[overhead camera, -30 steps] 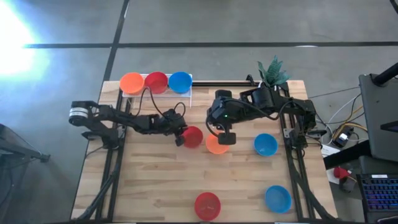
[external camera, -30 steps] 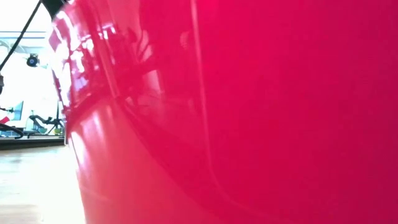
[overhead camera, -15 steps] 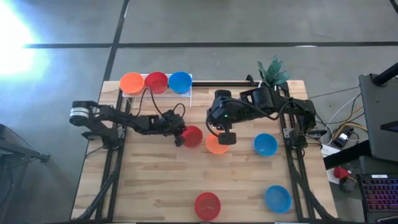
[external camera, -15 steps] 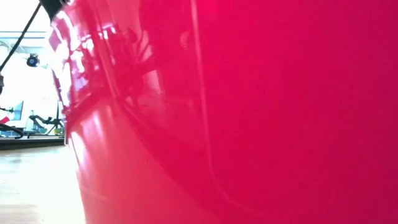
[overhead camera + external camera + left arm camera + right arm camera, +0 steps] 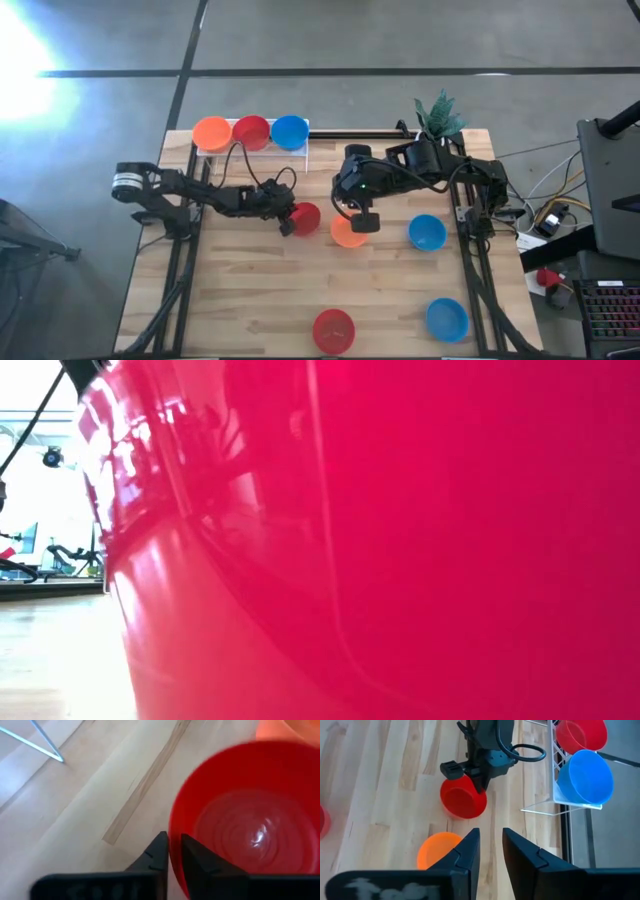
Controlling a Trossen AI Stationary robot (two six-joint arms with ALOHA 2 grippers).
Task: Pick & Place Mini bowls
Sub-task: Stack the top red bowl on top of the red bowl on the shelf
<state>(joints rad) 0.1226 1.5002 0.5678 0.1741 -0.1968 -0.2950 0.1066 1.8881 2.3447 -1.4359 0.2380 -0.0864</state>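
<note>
My left gripper (image 5: pixel 172 855): fingers clamped on the rim of the small round red plastic bowl (image 5: pixel 304 218), mid-table.
My right gripper (image 5: pixel 490 847): fingers slightly apart, above the small round orange plastic bowl (image 5: pixel 345 234).

A light wooden table (image 5: pixel 240 290) of pale planks carries everything. On its top sit an orange bowl (image 5: pixel 345 234) near the middle, a blue bowl (image 5: pixel 427 232) to its right, a red bowl (image 5: pixel 333 329) at the near edge and another blue bowl (image 5: pixel 447 318) beside it. A white wire rack (image 5: pixel 300 150) stands at the far left edge, a potted plant (image 5: pixel 438 115) at the far right
</note>
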